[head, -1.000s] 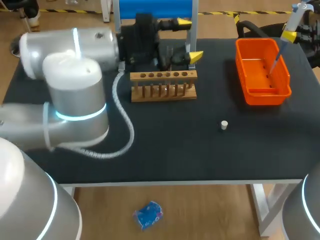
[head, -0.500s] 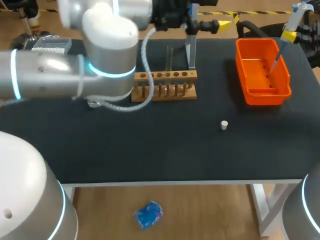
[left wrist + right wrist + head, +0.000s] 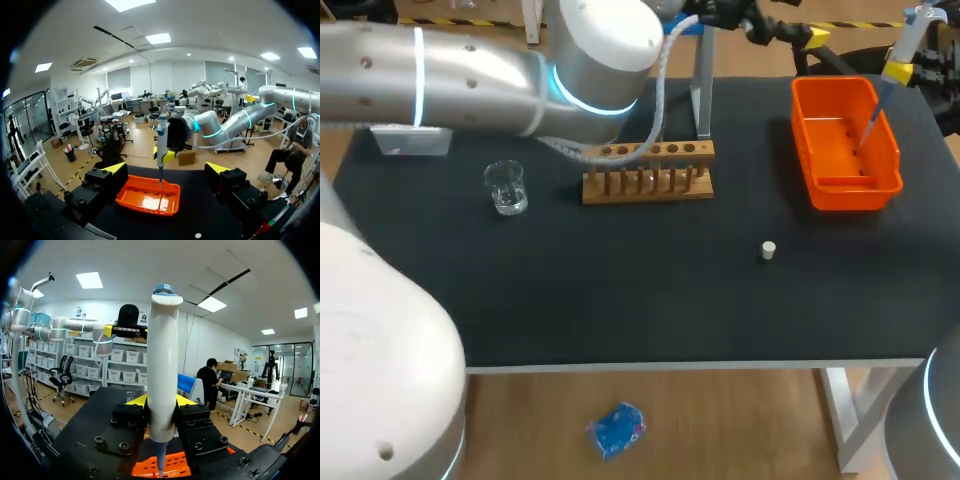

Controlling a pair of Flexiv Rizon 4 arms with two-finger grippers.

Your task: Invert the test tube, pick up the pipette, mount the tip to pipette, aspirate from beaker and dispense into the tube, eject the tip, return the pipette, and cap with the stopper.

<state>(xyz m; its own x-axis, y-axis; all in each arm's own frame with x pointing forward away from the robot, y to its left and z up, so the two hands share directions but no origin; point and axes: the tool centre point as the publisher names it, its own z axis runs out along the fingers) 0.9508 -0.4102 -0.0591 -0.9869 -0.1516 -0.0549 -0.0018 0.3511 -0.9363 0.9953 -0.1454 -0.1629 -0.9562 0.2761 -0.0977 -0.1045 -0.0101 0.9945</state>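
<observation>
- The right gripper point(image 3: 161, 401) clamps the pipette point(image 3: 162, 360) upright, tip over the orange bin point(image 3: 820, 188), likely for ejection
- The left gripper point(image 3: 166, 169) hangs wide open and empty; the stopper point(image 3: 769, 250) lies on the desk point(image 3: 650, 290), awaiting capping

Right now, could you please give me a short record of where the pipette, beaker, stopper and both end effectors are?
pipette: upright in the right end effector, lower end over the orange bin
right end effector: shut on the pipette
left end effector: open, holding nothing, facing the pipette
beaker: standing on the table beside the wooden test tube rack, apart from it
stopper: alone on the bare table top
</observation>
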